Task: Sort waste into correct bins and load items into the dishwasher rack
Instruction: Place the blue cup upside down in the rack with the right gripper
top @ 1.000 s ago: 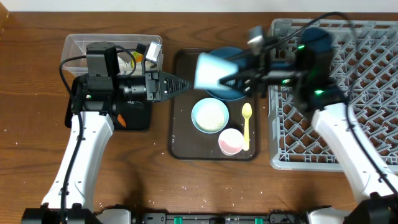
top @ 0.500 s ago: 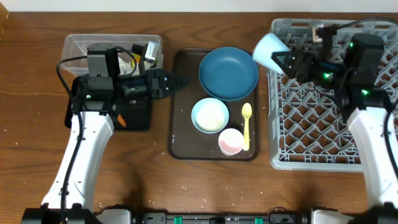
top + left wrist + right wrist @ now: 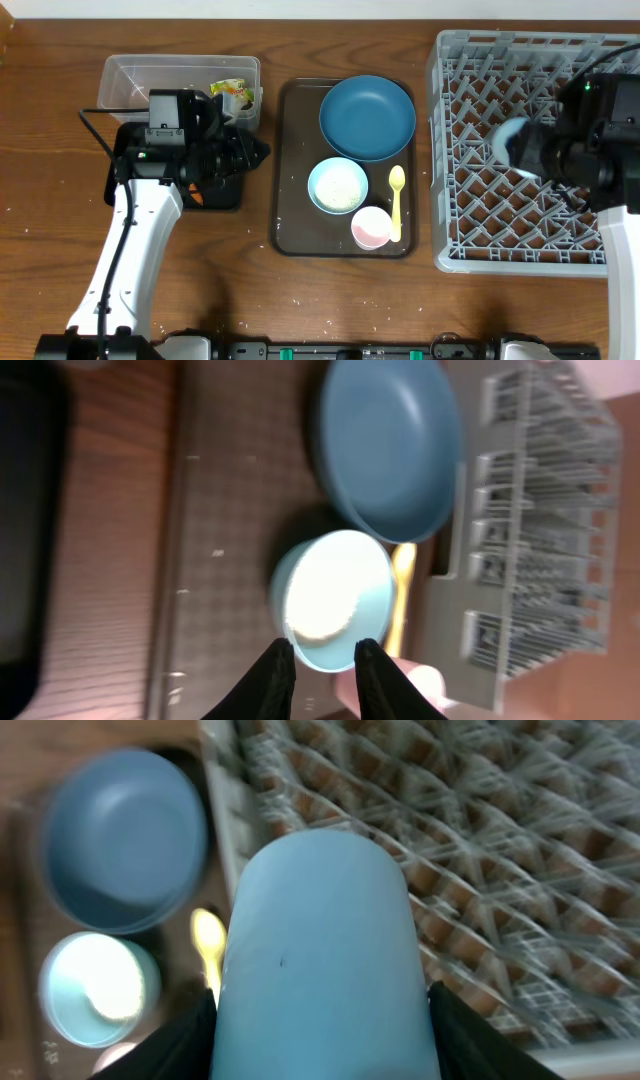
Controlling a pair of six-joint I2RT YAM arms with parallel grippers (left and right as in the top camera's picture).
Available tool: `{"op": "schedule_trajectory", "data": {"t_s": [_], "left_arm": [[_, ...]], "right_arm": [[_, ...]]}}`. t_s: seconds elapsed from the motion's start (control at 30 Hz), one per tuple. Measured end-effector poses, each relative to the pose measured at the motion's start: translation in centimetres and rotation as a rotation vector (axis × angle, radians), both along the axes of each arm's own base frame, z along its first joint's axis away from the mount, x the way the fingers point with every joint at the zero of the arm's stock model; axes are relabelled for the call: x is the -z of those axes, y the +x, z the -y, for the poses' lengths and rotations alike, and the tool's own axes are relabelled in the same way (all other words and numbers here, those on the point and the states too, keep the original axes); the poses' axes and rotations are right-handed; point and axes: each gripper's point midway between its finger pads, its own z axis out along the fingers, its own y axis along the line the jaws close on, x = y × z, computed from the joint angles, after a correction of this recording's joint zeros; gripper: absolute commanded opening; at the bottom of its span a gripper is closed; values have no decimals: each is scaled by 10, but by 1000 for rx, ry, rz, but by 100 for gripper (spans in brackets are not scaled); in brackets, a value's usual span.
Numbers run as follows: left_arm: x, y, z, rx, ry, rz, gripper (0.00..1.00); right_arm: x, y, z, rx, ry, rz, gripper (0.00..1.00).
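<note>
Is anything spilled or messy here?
Yes. Little white crumbs are scattered on the bare table in front of the brown tray, not in any bin. The pale bowl also has white leftovers inside.

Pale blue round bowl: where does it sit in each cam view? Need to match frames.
Overhead: pale blue bowl near frame centre, just below the large round dark-blue plate.
Left wrist: lower centre, below the plate.
Right wrist: bottom-left corner, below the plate, left of the small blue cup.
Shared landmark: the plate, adjacent to the bowl in all three.
</note>
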Motion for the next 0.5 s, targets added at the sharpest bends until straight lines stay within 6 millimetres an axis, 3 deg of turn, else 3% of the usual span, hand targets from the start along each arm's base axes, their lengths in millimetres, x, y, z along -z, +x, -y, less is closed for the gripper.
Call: {"op": "schedule_trajectory", "data": {"t_s": [0.27,0.5], "left_arm": [[11,-6,-11,-17,73,-33,24],[12,-5,-12,-17,86,-30,24]], "right_arm": [[17,-33,22,68,-65,-167,45],[55,-41,52,148,-49,-375,44]]}}
